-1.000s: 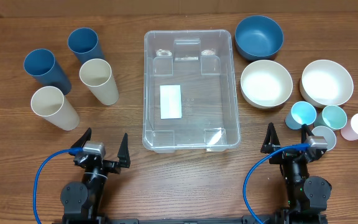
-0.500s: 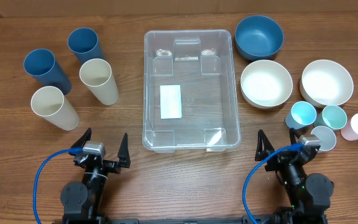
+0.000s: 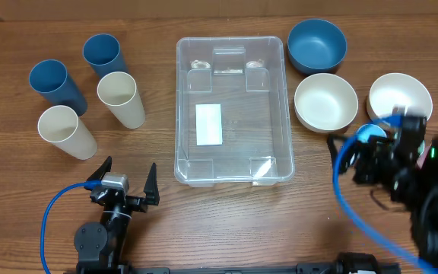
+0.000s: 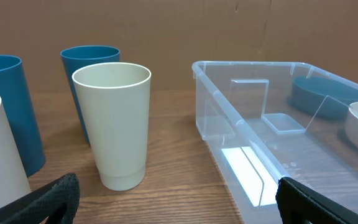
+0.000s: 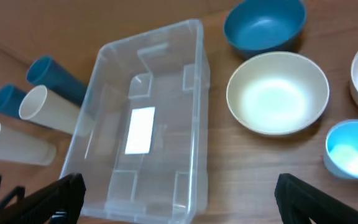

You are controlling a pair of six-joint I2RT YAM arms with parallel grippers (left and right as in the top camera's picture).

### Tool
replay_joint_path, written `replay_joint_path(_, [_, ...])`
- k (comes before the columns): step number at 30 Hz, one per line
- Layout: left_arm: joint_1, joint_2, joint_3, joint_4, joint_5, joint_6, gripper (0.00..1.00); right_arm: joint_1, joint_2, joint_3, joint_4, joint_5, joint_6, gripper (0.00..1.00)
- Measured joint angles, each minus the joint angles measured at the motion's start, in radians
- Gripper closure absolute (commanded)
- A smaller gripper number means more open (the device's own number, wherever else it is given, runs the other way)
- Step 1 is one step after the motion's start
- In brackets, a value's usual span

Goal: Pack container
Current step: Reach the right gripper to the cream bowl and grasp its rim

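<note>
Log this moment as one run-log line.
container: empty | left gripper: open, holding nothing, facing cream cup | right gripper: open, holding nothing, in the air right of container | packed: nothing yet

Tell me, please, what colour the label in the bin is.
White; the label shows best in the overhead view.

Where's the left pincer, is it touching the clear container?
Apart. The overhead view shows bare wood between the left pincer and the container.
</note>
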Motion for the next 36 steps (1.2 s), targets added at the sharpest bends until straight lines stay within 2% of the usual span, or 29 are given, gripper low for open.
replay_joint_path(7, [0.000, 0.000, 0.000, 0.000, 0.000, 0.000, 0.00, 0.000, 0.291, 0.067, -0.027, 0.032, 0.016, 0.00])
replay_joint_path(16, [0.000, 0.000, 0.000, 0.000, 0.000, 0.000, 0.00, 0.000, 0.660, 0.485, -0.163, 0.127, 0.040, 0.00])
replay_joint_path(23, [0.000, 0.000, 0.000, 0.000, 0.000, 0.000, 0.00, 0.000, 0.892, 0.515, -0.173, 0.323, 0.096, 0.00])
replay_joint_path(36, [0.000, 0.000, 0.000, 0.000, 0.000, 0.000, 0.00, -0.006, 0.946, 0.484, -0.060, 0.386, 0.130, 0.00])
